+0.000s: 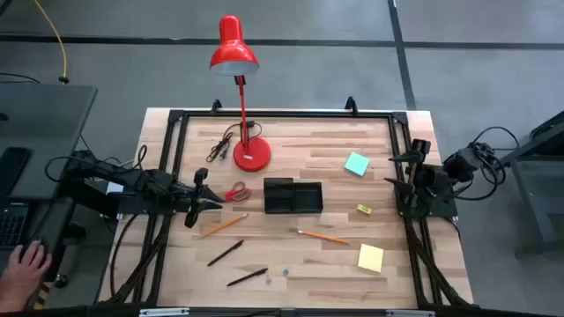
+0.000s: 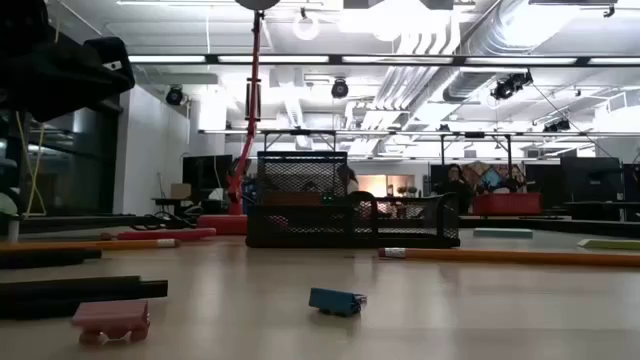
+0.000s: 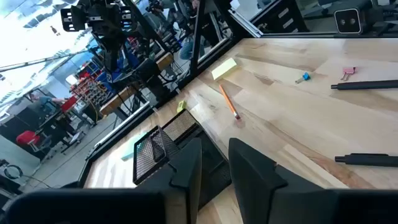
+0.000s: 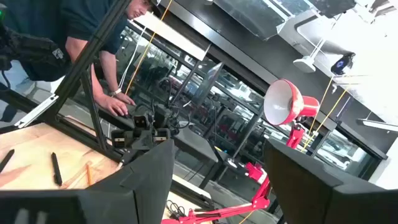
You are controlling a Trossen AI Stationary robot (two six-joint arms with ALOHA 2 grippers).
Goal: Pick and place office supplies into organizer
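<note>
**Q:** High view first, biggest things down. What's there?

**A:** A wooden table (image 1: 291,255) with a black frame. The red desk lamp (image 1: 236,53) stands at the far edge, its round base just behind the organizer (image 1: 293,195), which sits near the table's middle with nothing visible in its two compartments.

**Q:** And the arms?

**A:** The left gripper (image 1: 211,201) reaches in from the left, just beside the red-handled scissors (image 1: 235,193). Its wrist view shows the fingers (image 3: 186,171) a narrow gap apart, holding nothing. The right gripper (image 1: 414,180) waits at the right edge; its wrist view shows its fingers (image 4: 152,171) set wide apart and empty.

**Q:** The supplies?

**A:** All on the table. A yellow pad (image 1: 371,257) lies front right, a teal pad (image 1: 357,164) back right. One orange pencil (image 1: 322,236) lies in front of the organizer, another (image 1: 222,225) near the left gripper. Two black pens (image 1: 226,253) (image 1: 247,277) lie front left. A tiny yellow block (image 1: 364,209) sits right of the organizer.
</note>
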